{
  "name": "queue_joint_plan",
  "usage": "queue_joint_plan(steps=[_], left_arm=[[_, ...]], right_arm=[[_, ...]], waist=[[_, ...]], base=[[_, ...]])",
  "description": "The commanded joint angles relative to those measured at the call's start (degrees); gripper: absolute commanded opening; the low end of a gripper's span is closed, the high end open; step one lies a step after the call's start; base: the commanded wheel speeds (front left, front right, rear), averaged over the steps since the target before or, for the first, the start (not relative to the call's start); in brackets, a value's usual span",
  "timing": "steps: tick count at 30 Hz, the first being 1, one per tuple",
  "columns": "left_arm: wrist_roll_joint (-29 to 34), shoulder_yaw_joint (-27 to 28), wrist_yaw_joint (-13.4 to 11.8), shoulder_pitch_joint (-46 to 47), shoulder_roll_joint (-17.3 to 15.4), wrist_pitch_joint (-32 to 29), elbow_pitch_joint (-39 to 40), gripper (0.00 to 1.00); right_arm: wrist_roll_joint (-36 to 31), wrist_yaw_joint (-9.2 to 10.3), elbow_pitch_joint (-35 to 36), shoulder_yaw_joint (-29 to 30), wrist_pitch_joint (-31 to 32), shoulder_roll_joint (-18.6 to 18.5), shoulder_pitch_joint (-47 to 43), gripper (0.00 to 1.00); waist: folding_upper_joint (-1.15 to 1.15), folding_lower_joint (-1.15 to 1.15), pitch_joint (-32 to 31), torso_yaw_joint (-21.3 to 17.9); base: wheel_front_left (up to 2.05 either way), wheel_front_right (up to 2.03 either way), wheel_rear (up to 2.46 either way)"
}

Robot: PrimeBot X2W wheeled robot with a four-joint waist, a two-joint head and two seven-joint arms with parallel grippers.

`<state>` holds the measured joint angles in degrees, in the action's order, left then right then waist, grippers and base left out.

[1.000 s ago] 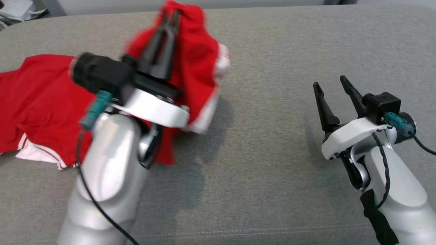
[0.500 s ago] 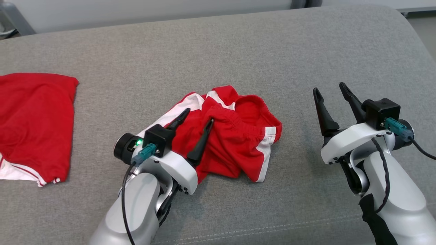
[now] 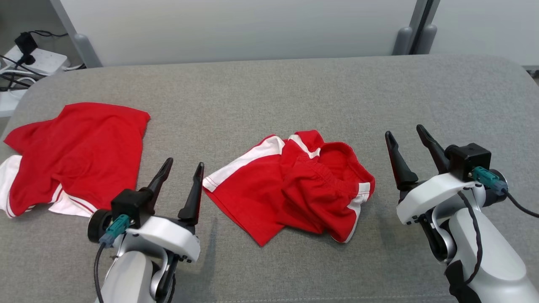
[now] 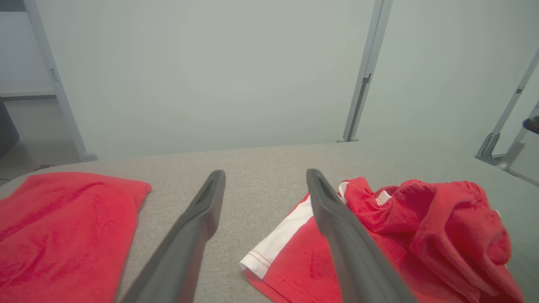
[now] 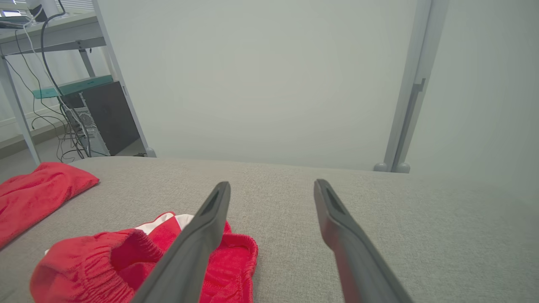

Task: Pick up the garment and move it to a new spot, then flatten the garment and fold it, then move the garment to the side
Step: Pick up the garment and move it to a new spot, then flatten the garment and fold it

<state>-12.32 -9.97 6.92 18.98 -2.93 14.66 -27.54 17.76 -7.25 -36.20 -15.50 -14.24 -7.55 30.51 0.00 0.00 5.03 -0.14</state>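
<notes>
The garment (image 3: 294, 185) is a pair of red shorts with white side stripes, lying crumpled at the middle of the grey padded table (image 3: 269, 92). It also appears in the left wrist view as the garment (image 4: 421, 235) and in the right wrist view as the garment (image 5: 126, 261). My left gripper (image 3: 183, 166) stands open just left of it, empty, apart from the cloth. My right gripper (image 3: 405, 131) stands open to the right of it, also empty.
A second red garment with white trim (image 3: 80, 155) lies spread at the table's left side. Behind the table stands a pale wall panel with grey posts (image 3: 414, 38). A power strip with cables (image 3: 29, 63) sits beyond the far left corner.
My left gripper let go of the shorts, which dropped at the table's middle, and pulled back to the left and opened. The head camera tilted up. The right gripper moved slightly.
</notes>
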Motion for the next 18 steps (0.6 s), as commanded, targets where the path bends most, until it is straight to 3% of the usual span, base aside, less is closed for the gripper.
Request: queue_joint_plan(steps=[1, 10, 18], left_arm=[[0.7, 3.2, -0.5, -0.4, -1.0, 0.3, 2.4, 1.0], [1.4, 12.2, -1.1, -9.2, -0.4, 0.3, 7.3, 1.0], [1.2, 13.4, -0.9, -13.4, 0.0, 0.3, 9.3, 1.0]], right_arm=[[0.4, -0.24, 1.3, -1.3, -0.8, -0.1, -0.7, 1.0], [2.0, -0.24, 1.0, -4.2, -0.8, -0.6, -3.6, 1.0], [7.1, -0.24, -2.0, -12.7, -0.8, -4.0, -4.7, 1.0]], waist=[[0.0, 0.0, -1.6, 1.3], [0.0, 0.0, -3.9, 2.8], [0.0, 0.0, -2.9, 4.4]], base=[[0.0, 0.0, 0.0], [0.0, 0.0, 0.0], [0.0, 0.0, 0.0]])
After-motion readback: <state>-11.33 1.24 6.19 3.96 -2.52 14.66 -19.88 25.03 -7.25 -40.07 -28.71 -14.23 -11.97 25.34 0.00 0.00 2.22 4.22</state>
